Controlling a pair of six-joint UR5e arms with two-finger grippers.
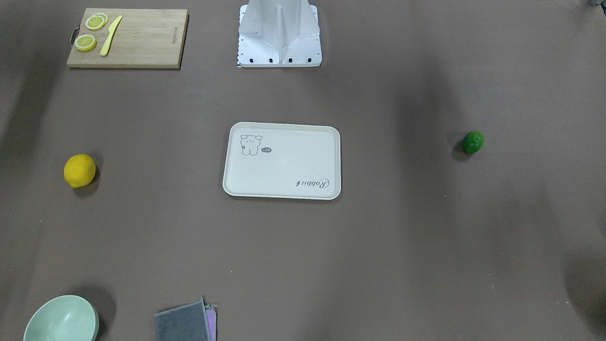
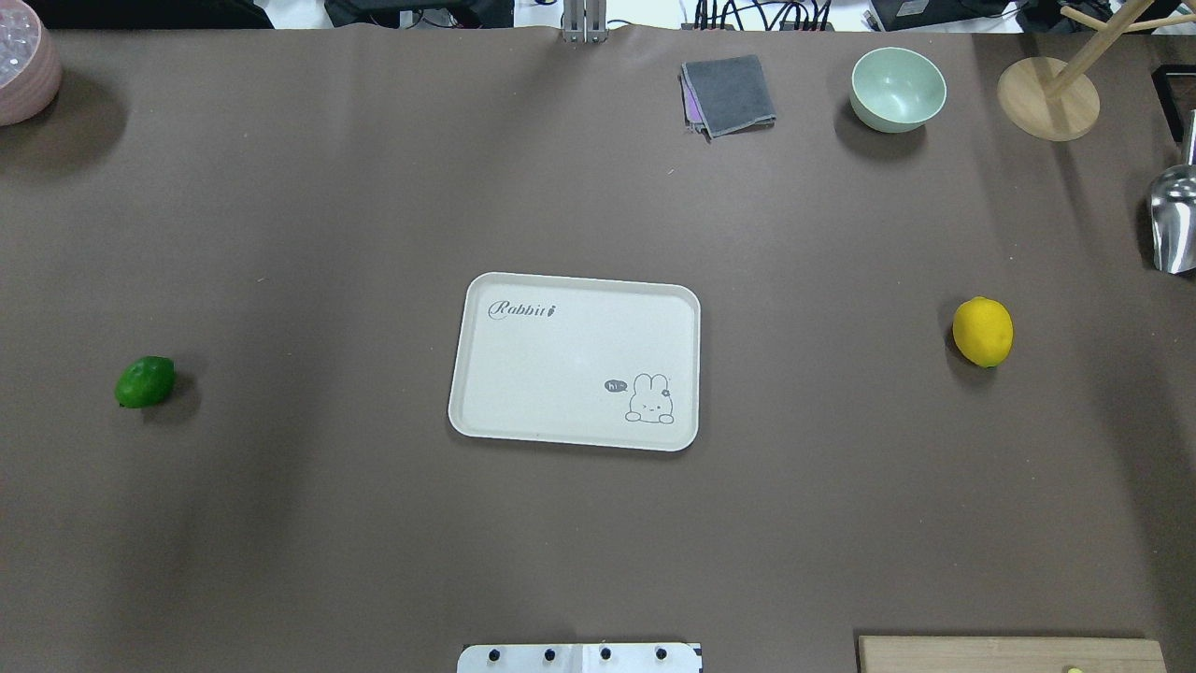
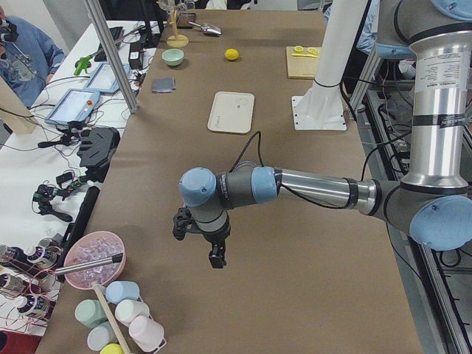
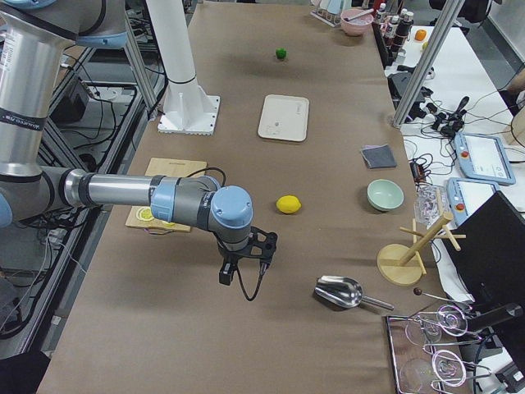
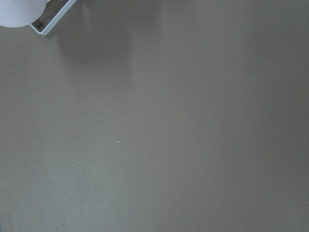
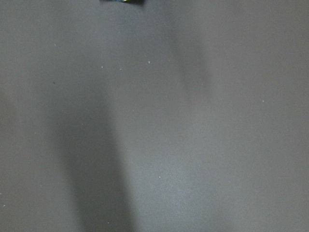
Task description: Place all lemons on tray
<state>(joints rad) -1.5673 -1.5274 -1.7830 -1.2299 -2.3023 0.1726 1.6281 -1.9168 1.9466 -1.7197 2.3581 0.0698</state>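
Fingers on the left gripper (image 3: pixel 215 259) and right gripper (image 4: pixel 225 272) show only in the side views, so I can't tell if they're wide or narrow. Each hangs high over the brown table (image 2: pixel 598 551). Overhead view: tray (image 2: pixel 561 374) mid-frame, green lemon (image 2: pixel 145 381) far left-middle, yellow lemon (image 2: pixel 983 332) right-middle. Both lemons are on the table, well apart from the tray.

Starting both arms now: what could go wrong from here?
The yellow lemon and green lemon are oval and lie loose on the table; an off-centre pinch could send either rolling. They sit on opposite sides of the tray, so simultaneous drops could crowd the left gripper and right gripper over it. The lemon slices on the cutting board might be mistaken for targets.
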